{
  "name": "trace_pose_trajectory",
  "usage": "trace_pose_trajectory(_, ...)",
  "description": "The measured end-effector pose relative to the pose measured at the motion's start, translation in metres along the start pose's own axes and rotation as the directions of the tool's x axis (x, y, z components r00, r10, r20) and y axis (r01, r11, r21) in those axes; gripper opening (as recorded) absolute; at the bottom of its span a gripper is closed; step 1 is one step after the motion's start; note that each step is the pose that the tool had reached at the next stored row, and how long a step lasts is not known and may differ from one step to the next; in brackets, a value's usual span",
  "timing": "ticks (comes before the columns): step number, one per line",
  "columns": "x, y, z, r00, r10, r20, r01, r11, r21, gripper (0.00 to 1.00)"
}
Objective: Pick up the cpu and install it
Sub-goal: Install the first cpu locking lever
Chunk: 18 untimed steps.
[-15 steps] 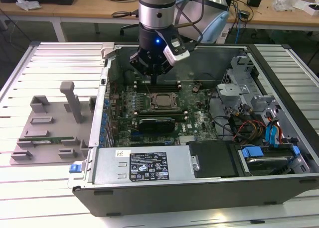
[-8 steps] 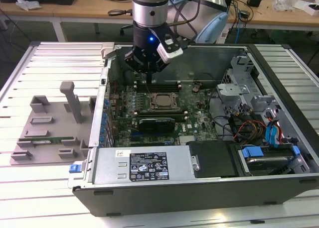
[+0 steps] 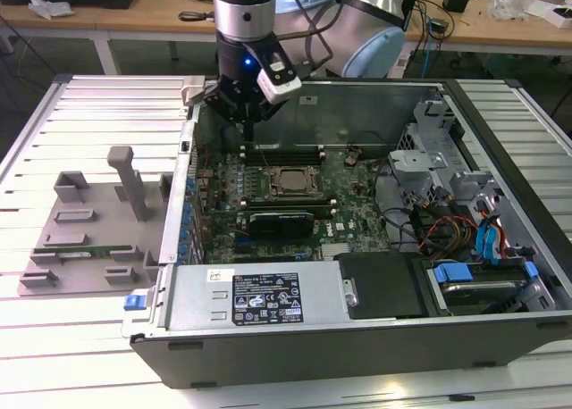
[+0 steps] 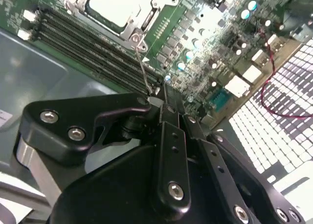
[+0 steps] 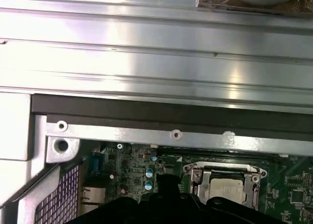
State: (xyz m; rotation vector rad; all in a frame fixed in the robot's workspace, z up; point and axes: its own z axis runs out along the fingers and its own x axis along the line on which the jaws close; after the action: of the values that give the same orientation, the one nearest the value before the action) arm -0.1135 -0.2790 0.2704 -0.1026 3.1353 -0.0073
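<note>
The cpu is a silvery square lying flat in the socket frame on the motherboard inside the open computer case. It also shows in both wrist views, inside the metal frame. My gripper hangs over the memory slots, just beyond the socket's far left corner in the exterior view. Its black fingers stand together, shut. A thin metal socket lever rises from the frame and its end meets the fingertips; whether it is clamped I cannot tell.
A long black graphics card lies just in front of the socket. Drive cages and cables fill the case's right side, and a power supply sits at the front. A grey fixture tray rests on the table left of the case.
</note>
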Motion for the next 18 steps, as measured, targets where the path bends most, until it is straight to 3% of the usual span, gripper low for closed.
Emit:
trace_pose_trajectory(4,-0.0001,0.0003,0.0074,1.0000,0.000,-0.0002,0.000,1.0000,0.0001,0.11)
trace_pose_trajectory(7,-0.0024,0.0002,0.0088,1.0000,0.000,-0.0003,0.000,1.0000,0.0002,0.11)
trace_pose_trajectory(18,-0.0253,-0.0014,0.0089,1.0000,0.000,-0.0007,0.000,1.0000,0.0002,0.11)
